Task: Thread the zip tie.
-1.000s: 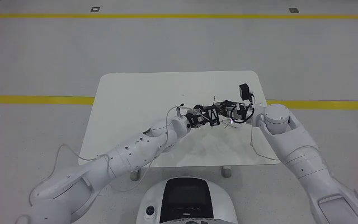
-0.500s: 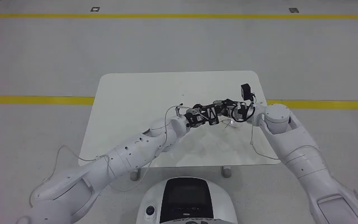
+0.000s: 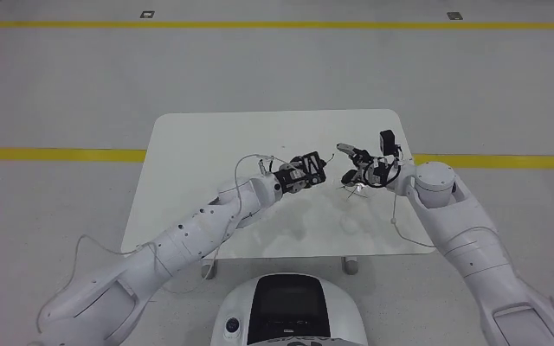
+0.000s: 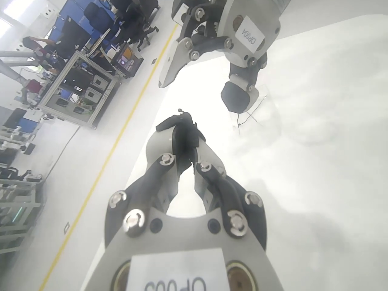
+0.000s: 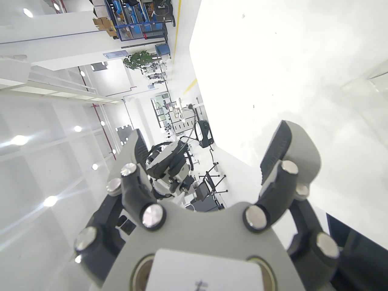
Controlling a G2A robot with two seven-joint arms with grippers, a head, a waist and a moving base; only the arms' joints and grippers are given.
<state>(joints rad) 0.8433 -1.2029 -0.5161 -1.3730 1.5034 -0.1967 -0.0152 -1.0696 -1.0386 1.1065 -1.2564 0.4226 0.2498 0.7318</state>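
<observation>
My left gripper (image 4: 185,128) is clenched, pads pressed flat together. A small dark nub pokes out past the tips, and that is the pinched end of the zip tie. My right gripper (image 5: 209,137) is released, its two fingers spread wide with nothing between them. It faces my left one tip to tip, with a clear gap between the two.

The zip tie (image 4: 249,117), as I take it, is the thin dark strand in my left gripper. Another strand lies on the table (image 3: 216,147) just beneath the lower finger of my right gripper, close to that fingertip, though I cannot tell whether it touches. From my left tips it is ahead and off to one side, beyond the gap, so the right arm is plainly the nearer one. The strand on the table is too fine for me to fix its long axis. It shows as a couple of crossing hairlines, so it may be bent or looped rather than straight.

My judgement is that the threading is under way. The tie is held in my left gripper, and the open right jaws are drawing back from it.
</observation>
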